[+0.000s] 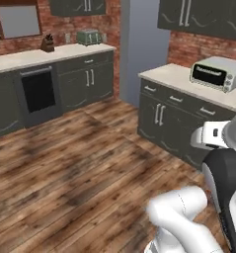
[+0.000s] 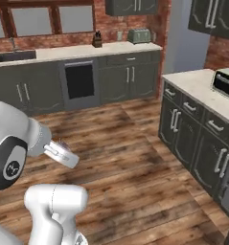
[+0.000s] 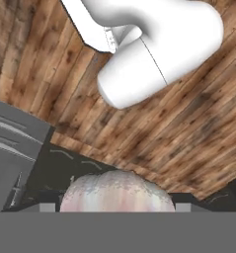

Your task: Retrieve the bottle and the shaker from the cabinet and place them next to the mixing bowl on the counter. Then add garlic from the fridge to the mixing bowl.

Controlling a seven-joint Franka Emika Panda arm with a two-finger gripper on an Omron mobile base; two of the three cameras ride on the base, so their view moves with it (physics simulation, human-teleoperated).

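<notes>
The end effector (image 3: 117,200) clamps the garlic (image 3: 117,192); next it must reach the mixing bowl.

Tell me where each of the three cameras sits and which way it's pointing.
Left base view: behind the arm's left, facing over the wooden floor to the toaster oven; arm lower right.
Right base view: behind its right, facing the sink; arm lower left.
Hand view: on the hand, looking down at floor; garlic bulb at the bottom, a white arm link above.
Shared: both base views show the toaster and black oven.
</notes>
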